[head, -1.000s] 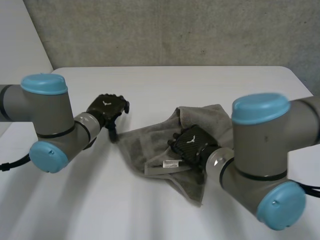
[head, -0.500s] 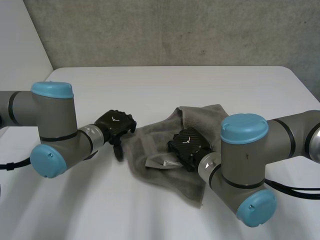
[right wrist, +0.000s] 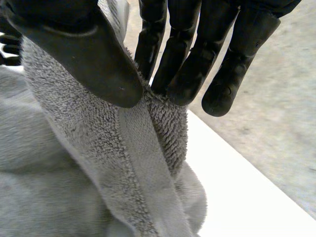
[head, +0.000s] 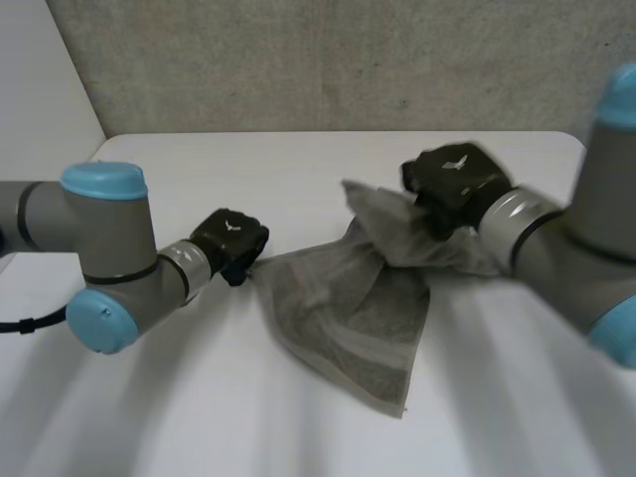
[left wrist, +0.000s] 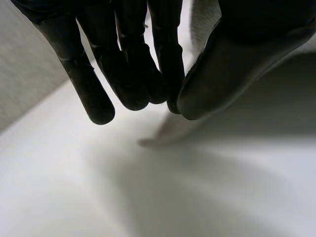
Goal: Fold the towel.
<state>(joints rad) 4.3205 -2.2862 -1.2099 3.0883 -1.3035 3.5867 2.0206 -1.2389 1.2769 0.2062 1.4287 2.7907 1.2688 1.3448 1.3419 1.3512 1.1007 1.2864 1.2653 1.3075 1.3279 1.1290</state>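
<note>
Up goes the right hand (head: 459,179) from the towel's (head: 348,308) middle, now raised, fingers (right wrist: 182,54) pinching an edge. Left hand (head: 231,237) stays low by the table (head: 248,169), pinching the left corner, and the cloth slopes between them.

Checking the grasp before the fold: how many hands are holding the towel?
2. The left hand pinches the towel at the corner on its side, down at the table; the right hand pinches an edge held up off the table.
</note>
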